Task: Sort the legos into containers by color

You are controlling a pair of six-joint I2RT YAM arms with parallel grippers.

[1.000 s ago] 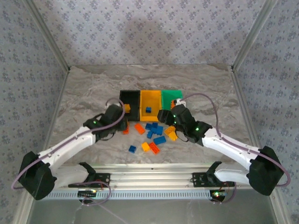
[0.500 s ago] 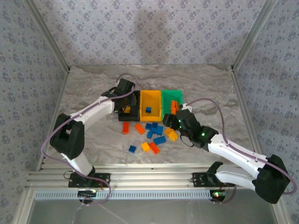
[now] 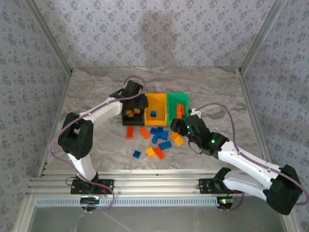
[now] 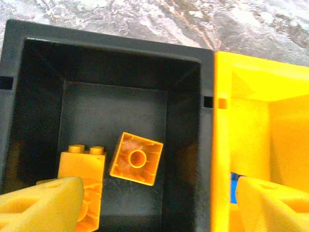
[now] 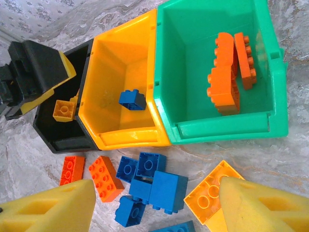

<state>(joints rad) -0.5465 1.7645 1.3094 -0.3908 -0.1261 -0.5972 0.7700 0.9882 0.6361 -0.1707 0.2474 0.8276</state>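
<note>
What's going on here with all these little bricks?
Two robot arms are sorting bricks into bins by color. The left gripper hangs open over the black bin, where three yellow bricks lie. The right gripper is open above the loose bricks on the table, holding nothing. The green bin has orange bricks, and the yellow bin one blue brick. Plenty are left to sort.
</note>
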